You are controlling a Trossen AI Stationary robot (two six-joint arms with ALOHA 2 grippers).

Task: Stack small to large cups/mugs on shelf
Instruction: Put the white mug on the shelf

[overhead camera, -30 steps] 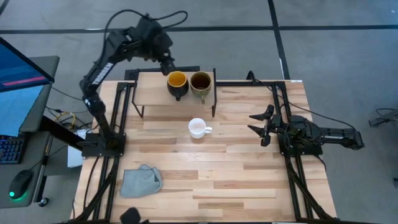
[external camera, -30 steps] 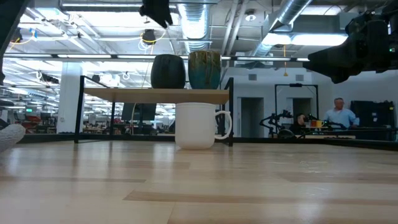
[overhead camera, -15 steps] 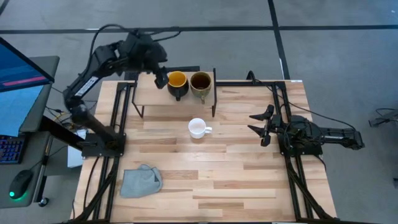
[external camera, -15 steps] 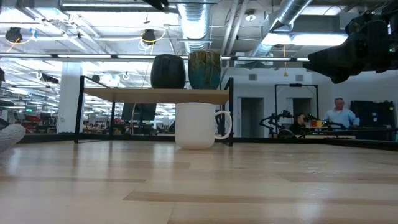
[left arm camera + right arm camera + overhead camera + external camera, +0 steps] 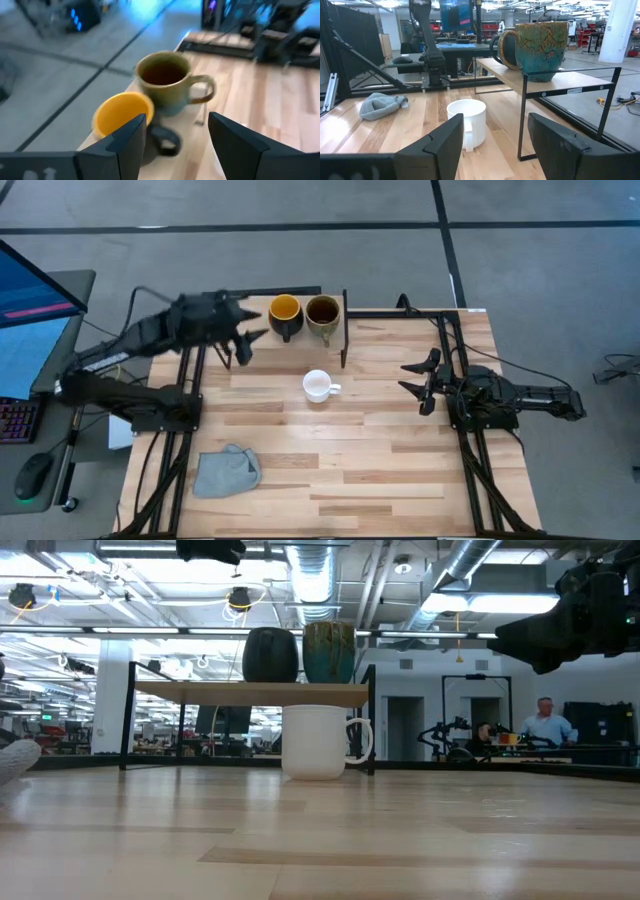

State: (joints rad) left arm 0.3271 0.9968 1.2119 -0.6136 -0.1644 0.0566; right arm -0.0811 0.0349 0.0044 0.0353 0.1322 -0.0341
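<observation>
Two mugs sit on the shelf (image 5: 232, 330); you have both grippers' fingers apart, so approach the white mug (image 5: 317, 385) beside its handle.

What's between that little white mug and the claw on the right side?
Nothing: from above, only bare tabletop separates the white mug from the open right gripper. That gripper's own camera also looks straight at the mug, nothing in the way.

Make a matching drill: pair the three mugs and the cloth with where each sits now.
1. small white ceramic mug
2. dark mug with orange-yellow inside
3. olive-tan mug with brown inside
4. crumpled grey-blue cloth

A. shelf, nearer the left arm
B. tabletop, near front edge
C. shelf, at its right end
D. tabletop, just in front of shelf

Pairs: 1-D, 2-A, 3-C, 4-B
</observation>
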